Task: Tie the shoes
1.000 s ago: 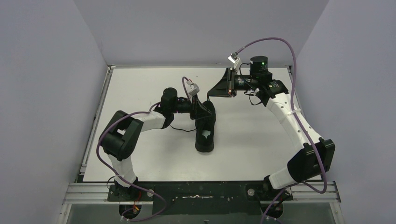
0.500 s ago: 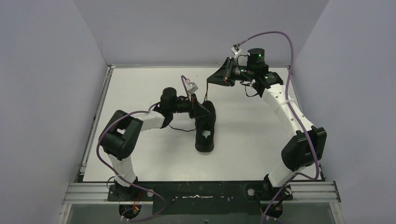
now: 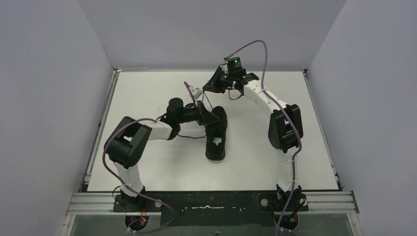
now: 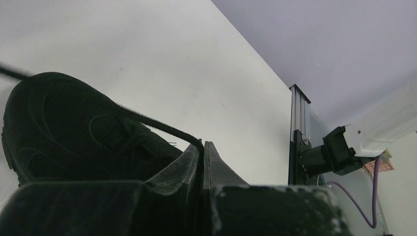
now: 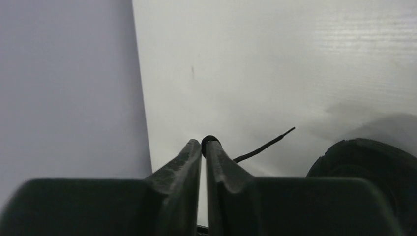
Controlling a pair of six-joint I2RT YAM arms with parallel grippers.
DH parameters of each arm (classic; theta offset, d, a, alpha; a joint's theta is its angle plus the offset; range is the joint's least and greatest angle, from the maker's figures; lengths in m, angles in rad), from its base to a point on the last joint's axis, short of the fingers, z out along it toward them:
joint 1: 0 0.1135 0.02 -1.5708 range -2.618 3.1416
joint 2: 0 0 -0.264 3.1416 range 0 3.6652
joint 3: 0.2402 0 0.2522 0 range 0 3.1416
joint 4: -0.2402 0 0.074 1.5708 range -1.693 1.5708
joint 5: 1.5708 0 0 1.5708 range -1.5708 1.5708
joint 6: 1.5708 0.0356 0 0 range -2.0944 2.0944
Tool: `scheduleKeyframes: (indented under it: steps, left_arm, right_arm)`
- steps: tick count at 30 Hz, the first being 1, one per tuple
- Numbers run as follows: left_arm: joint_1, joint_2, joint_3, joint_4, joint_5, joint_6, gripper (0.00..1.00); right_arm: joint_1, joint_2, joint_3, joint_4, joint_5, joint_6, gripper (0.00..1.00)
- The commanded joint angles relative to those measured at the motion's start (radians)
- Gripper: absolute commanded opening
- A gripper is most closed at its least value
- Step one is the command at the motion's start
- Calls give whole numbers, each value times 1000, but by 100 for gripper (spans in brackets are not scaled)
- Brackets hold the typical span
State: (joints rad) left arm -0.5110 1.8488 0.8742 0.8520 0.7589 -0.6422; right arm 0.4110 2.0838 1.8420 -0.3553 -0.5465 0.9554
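One black sneaker lies mid-table, toe pointing away from our two arms. Our left gripper, its arm bent low across the surface, sits at the toe's left side with its fingers pressed together on a first lace. Our right gripper, its arm reaching beyond the toe, pinches a second lace between closed fingers, the tip sticking out free.

Left gripper, on a low bent arm, and right gripper, reaching far forward, both pinch lace tight.
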Motion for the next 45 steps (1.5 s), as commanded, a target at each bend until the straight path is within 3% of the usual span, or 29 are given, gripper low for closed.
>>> scheduleKeyframes:
  steps: [1,3,5,9,13,17,21,28,33,45]
  left_arm:
    - [9,9,-5,133,-35,-75,0]
    - [11,10,0,131,-48,-95,0]
    - [12,10,1,130,-65,-119,0]
    - [15,0,10,85,-103,-158,0]
    - [16,-17,29,19,-132,-191,0]
    - [22,-11,60,-33,-146,-247,0]
    - [27,-27,68,-67,-148,-279,0]
    - [35,-53,80,-191,-148,-305,0]
    - [43,-48,97,-222,-126,-349,0]
    - [44,-32,118,-220,-108,-414,0]
  right_arm:
    - [42,35,123,-155,27,-98,17]
    - [26,44,164,-253,-11,-155,38]
    - [2,28,179,-340,-64,-214,51]
    - [-55,-47,190,-591,-92,-460,63]
    - [-113,-236,3,-611,-81,-631,70]
    - [-50,-479,-356,-404,-61,-770,68]
    - [53,-593,-554,-145,-10,-737,66]
    - [188,-577,-655,96,63,-680,54]
    - [276,-587,-836,435,122,-748,52]
    - [324,-468,-858,511,343,-814,48]
